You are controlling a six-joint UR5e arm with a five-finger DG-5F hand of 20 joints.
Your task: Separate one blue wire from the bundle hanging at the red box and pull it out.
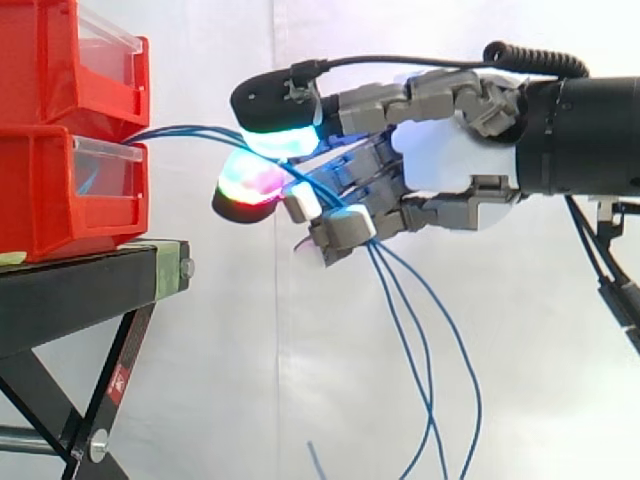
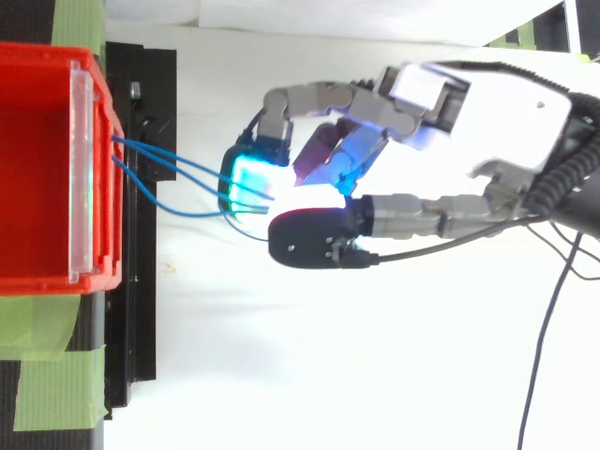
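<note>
— What is the hand (image 1: 450,150) doing?
— It reaches in level with its fingers curled round the blue wires (image 1: 180,130). The glowing pads (image 1: 270,100) close on them from above and below. It grasps the bundle. I cannot tell whether one strand is held apart from the rest.
— And around it?
— A white curtain (image 1: 250,380) hangs behind the hand. Out past the fingertips is a black stand (image 1: 80,290), and on it the red bins (image 1: 40,190).
— How do the wires look?
— Thin and bright blue. They leave the clear front of the lower bin and run nearly level across the gap to the fingertips. They pass through the curled fingers, then hang below the palm in long slack curves.
— Counts?
— One hand and one stand. Two bins, stacked, in the side view. From above I make out at least three wires (image 2: 178,161) between bin and pads; where they cross I cannot count exactly. Three patches of green tape (image 2: 56,394) lie on the stand beyond the fingertips, one at one end of the bin and two at the other.
</note>
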